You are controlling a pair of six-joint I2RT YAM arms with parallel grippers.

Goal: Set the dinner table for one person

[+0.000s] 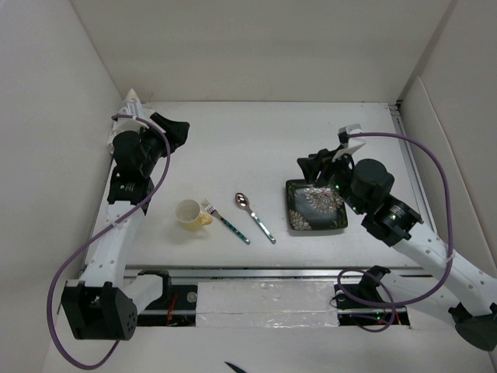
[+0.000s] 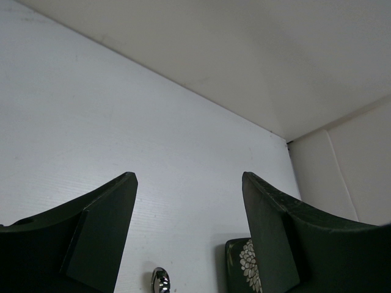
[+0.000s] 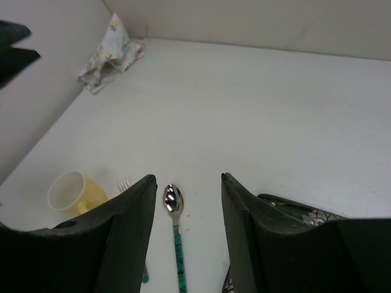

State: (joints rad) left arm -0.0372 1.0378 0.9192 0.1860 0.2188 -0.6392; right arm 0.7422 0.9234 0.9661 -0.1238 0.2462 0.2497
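Note:
On the white dinner table [image 1: 248, 148] lie a dark square plate [image 1: 316, 206] with a white flower pattern, a spoon [image 1: 255, 216] and a fork [image 1: 225, 220] with teal handles, and a yellow cup [image 1: 191, 214] standing upright. My right gripper [image 1: 312, 165] hovers open over the plate's back left corner, empty. In the right wrist view the right gripper [image 3: 188, 178] frames the spoon [image 3: 174, 201], with the cup [image 3: 73, 192] to the left. At the back left my left gripper [image 1: 177, 128] stands open and empty. Through the left gripper [image 2: 189, 177] I see bare table.
A crumpled floral cloth [image 1: 132, 101] lies in the back left corner, also seen as the cloth [image 3: 113, 52] in the right wrist view. White walls enclose the table on the left, back and right. The arm bases and purple cables sit along the near edge.

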